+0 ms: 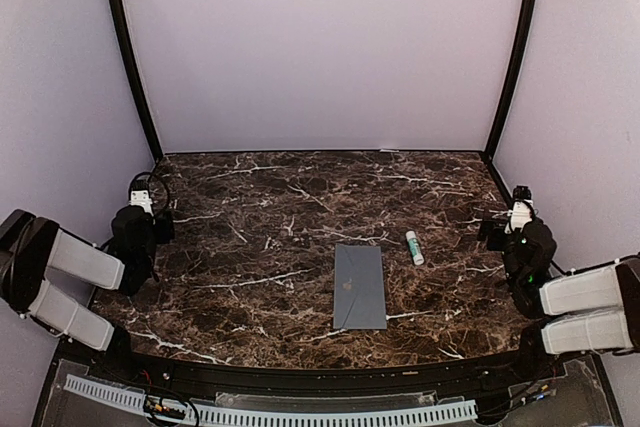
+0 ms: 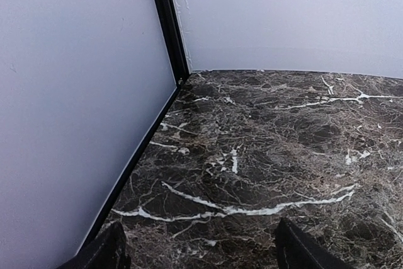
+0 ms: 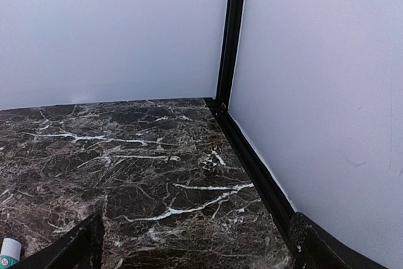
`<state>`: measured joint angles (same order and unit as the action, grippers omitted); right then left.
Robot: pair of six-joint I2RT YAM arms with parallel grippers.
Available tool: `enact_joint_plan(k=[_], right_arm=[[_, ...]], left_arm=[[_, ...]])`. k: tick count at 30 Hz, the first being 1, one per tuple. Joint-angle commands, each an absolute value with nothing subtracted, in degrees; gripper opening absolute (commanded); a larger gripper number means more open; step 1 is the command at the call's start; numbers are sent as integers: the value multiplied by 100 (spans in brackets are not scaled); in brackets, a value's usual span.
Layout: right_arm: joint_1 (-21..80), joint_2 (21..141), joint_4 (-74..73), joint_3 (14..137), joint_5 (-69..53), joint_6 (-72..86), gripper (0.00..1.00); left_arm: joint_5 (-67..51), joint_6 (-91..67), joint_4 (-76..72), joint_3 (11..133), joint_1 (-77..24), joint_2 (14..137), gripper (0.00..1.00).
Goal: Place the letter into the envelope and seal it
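**Left gripper (image 1: 148, 199) and right gripper (image 1: 518, 212) spread wide, envelope (image 1: 359, 287) flat between**

Left gripper hovers by the left edge of the table (image 1: 260, 207), its fingers (image 2: 104, 253) well apart with only marble between them; right gripper hovers by the right edge, jaws likewise spread and holding nothing; envelope lies flat on the near, right-of-centre part of the table, its long side running near to far, well apart from both grippers; whether the letter is inside cannot be told; glue stick (image 1: 414, 247) lies just beyond the envelope's far right corner, near it but not touching; farther back, the marble runs to the pale walls (image 1: 320, 47).
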<state>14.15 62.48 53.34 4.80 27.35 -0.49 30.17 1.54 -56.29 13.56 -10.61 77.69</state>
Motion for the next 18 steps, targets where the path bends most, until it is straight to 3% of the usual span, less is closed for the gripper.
enact_joint_plan(k=[1, 8, 13, 18], right_arm=[[1164, 6832, 7758, 242, 2178, -402, 99], [609, 8092, 8506, 440, 1270, -126, 99], [484, 8997, 9216, 570, 854, -144, 96], [472, 8910, 8348, 963, 1025, -100, 98]], left_arm=[[2519, 26, -6407, 1561, -914, 8062, 80], [2006, 207, -7420, 1494, -718, 8677, 78], [1795, 225, -7340, 1602, -653, 8793, 76], [1677, 48, -7163, 1676, -504, 8815, 80]])
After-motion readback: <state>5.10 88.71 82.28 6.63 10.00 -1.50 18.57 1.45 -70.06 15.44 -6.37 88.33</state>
